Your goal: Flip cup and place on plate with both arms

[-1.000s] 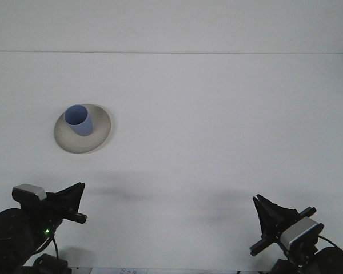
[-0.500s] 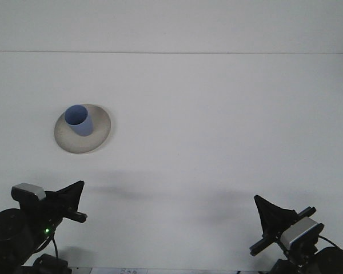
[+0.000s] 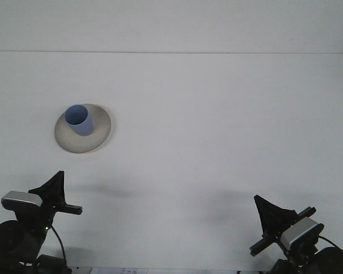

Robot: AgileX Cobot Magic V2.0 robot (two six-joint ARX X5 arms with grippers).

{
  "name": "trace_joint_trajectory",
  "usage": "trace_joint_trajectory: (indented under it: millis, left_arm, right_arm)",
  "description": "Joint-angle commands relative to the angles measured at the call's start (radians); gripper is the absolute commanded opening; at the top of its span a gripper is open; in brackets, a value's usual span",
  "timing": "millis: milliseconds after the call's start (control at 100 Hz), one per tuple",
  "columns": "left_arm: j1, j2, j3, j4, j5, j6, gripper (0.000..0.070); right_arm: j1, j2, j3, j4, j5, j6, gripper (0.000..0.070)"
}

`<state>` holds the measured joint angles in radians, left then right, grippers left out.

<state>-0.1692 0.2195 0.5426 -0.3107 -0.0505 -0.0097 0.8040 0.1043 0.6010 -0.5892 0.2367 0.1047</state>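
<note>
cup sits upright on plate; looks done | left gripper just swung left and turned; right gripper parked | pincers: can't tell, both hold nothing

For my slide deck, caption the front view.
Blue cup upright on plate; both grippers low, near the front edge.

The place looks like a robot test room or lab, not a home. A plain white table fills almost the whole view, with a bare white wall behind it. Two black robot arms with small cameras stand at the near edge.
</note>
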Motion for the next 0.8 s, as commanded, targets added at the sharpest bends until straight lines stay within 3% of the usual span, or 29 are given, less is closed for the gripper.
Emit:
trace_joint_trajectory:
  millis: [0, 160, 490, 790]
  left_arm:
    - [0.024, -0.044, -0.107, 0.081, -0.079, 0.096, 0.0013]
    - [0.088, -0.161, -0.325, 0.189, -0.186, 0.1, 0.0013]
    - [0.116, -0.217, -0.522, 0.307, -0.186, 0.098, 0.0013]
    - [0.117, -0.217, -0.529, 0.342, -0.185, 0.098, 0.0014]
  right_arm:
    - [0.008, 0.002, 0.005, 0.014, 0.0, 0.0, 0.0006]
    - [0.008, 0.002, 0.005, 0.014, 0.0, 0.001, 0.0006]
    - [0.008, 0.002, 0.005, 0.014, 0.0, 0.0, 0.0006]
    - [0.008, 0.002, 0.005, 0.013, 0.0, 0.0, 0.0006]
